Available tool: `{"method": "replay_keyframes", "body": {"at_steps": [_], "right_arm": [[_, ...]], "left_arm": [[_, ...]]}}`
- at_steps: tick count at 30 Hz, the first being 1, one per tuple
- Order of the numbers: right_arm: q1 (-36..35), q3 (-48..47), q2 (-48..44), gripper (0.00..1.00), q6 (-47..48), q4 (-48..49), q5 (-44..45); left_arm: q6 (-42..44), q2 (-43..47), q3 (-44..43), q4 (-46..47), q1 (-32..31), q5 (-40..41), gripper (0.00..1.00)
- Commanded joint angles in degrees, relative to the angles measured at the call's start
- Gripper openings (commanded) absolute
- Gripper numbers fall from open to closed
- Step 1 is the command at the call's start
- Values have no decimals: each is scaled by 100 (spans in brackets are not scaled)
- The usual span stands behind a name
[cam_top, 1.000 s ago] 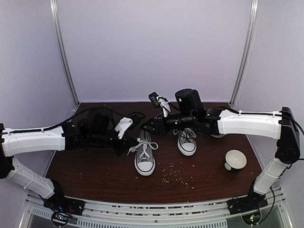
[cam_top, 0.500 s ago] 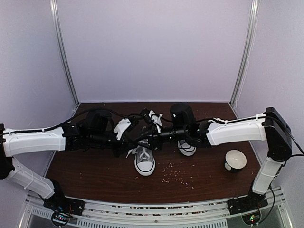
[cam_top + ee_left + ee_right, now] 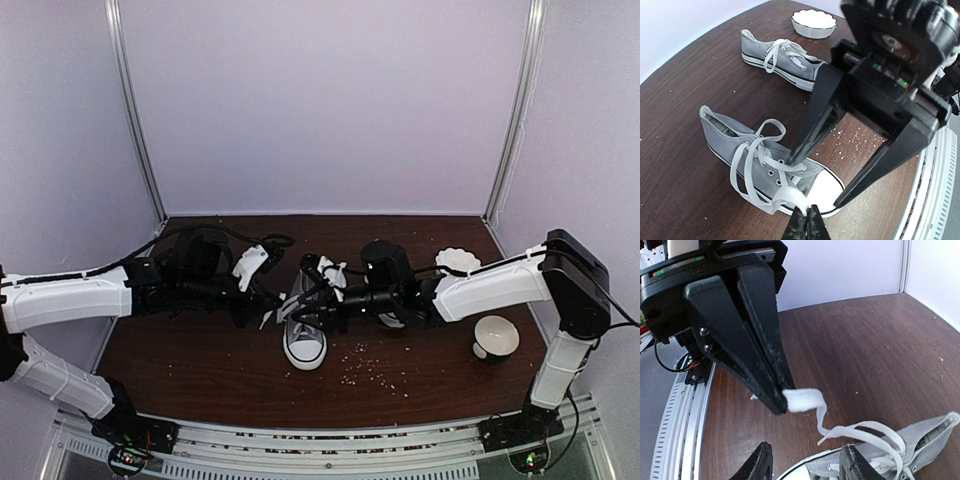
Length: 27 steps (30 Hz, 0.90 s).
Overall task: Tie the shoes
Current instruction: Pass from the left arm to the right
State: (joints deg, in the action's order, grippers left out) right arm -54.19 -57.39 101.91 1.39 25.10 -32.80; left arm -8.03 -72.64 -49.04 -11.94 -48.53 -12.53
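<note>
Two grey shoes with white toe caps lie on the brown table. The near shoe [image 3: 765, 172] [image 3: 304, 346] has loose white laces. My left gripper [image 3: 805, 216] [image 3: 268, 310] is shut on a folded loop of its lace [image 3: 785, 197] [image 3: 805, 400], held just above the toe side. My right gripper [image 3: 807, 465] [image 3: 300, 318] is open, its fingers [image 3: 815, 125] straddling the near shoe's toe close to the left gripper, and it holds nothing. The far shoe [image 3: 780, 57] lies on its own beyond; in the top view the right arm mostly hides it.
A white scalloped dish [image 3: 813, 22] [image 3: 458, 260] sits past the far shoe. A white cup [image 3: 495, 337] stands at the right. Pale crumbs [image 3: 370, 368] are scattered in front of the shoes. The table's curved metal edge [image 3: 935, 190] lies close by.
My right arm has moved down to the near shoe's toe, beside the left gripper. The left gripper has stayed shut on the lace, shifting little.
</note>
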Motion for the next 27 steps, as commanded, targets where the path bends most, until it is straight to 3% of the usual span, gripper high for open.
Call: {"method": "replay_keyframes", "body": {"at_steps": [1, 7, 11, 18, 20, 23, 25, 27], "right_arm": [[-89, -357, 417, 46, -19, 790, 326], [-86, -705, 748, 42, -88, 786, 254], [-87, -769, 833, 21, -192, 869, 155], [-87, -576, 771, 0, -182, 957, 175], [-84, -425, 684, 0, -153, 985, 268], [-94, -273, 582, 0, -71, 901, 364], [-115, -245, 567, 0, -7, 797, 383], [-166, -247, 598, 0, 42, 723, 363]], "left_arm": [[-15, 147, 5, 107, 45, -70, 0], [-27, 84, 40, 115, 52, -174, 0], [-41, 51, 56, 161, 70, -280, 0], [-75, 20, 78, 169, 158, -555, 0], [-76, 43, 66, 123, 192, -616, 2], [35, 97, -53, -50, 228, -666, 42], [109, 193, -179, -121, 255, -728, 57], [92, 337, -303, -26, 350, -879, 64]]}}
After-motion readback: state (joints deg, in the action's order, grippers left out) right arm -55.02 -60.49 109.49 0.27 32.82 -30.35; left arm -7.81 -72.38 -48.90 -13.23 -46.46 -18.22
